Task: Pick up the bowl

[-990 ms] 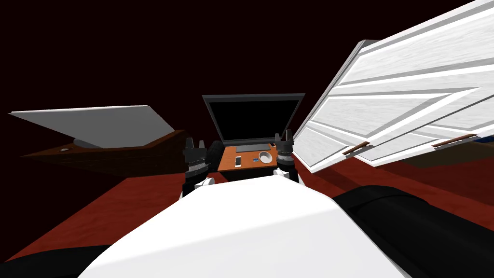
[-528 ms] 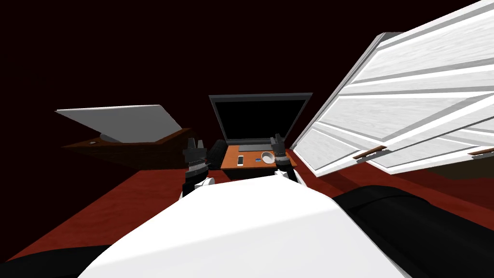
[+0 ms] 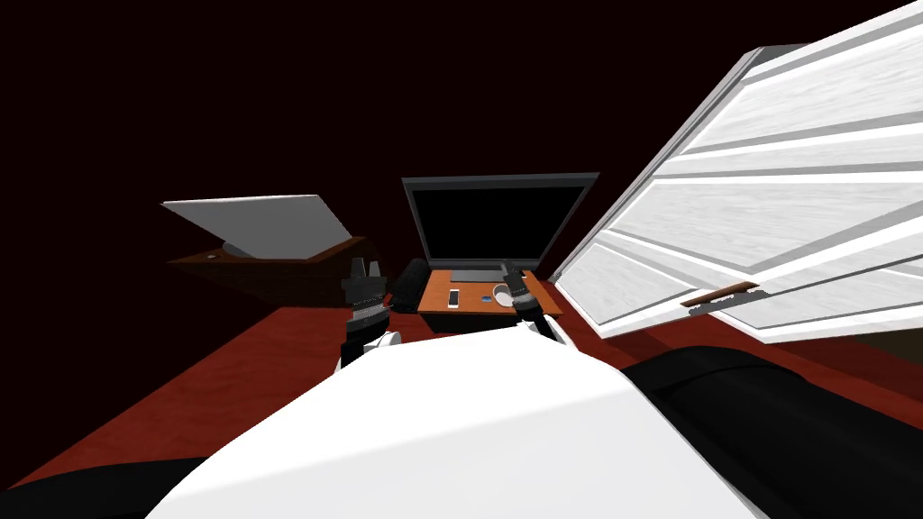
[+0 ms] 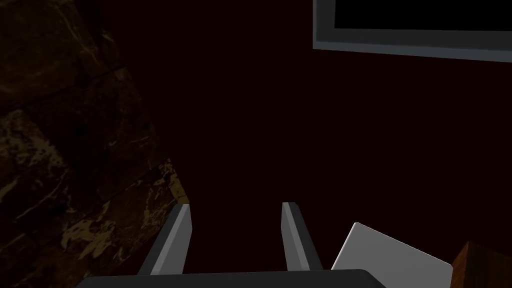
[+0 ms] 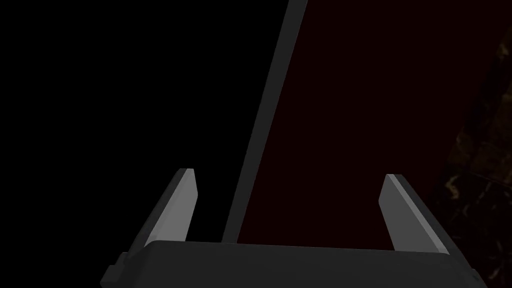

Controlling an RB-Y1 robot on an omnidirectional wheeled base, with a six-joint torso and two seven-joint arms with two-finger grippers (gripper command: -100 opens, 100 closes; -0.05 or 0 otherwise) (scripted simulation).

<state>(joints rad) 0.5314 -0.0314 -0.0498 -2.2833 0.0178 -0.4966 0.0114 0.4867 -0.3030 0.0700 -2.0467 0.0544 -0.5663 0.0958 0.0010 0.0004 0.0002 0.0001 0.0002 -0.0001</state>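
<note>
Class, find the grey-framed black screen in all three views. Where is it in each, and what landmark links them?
Head view: the screen stands centre, behind the orange desk.
Left wrist view: its frame corner lies far ahead of the left gripper, to one side.
Right wrist view: probably its frame edge, a grey bar ahead of the open right gripper.
Shared: the dark red backdrop.

Room mostly a black area beyond the furniture. Floor [image 3: 270, 360] red-brown, evenly lit. Straight ahead: small orange-brown tabletop [image 3: 470, 305], and behind it a large dark screen [image 3: 500, 221] in a grey frame, upright. Right side: white panelled cabinet doors [image 3: 766, 198] with a brown bar handle [image 3: 721, 294]. Left side: pale grey-white slab [image 3: 261, 225] on a dark wooden unit [image 3: 270, 270]. Left wrist view: dark veined stone surface [image 4: 60, 150].
</note>
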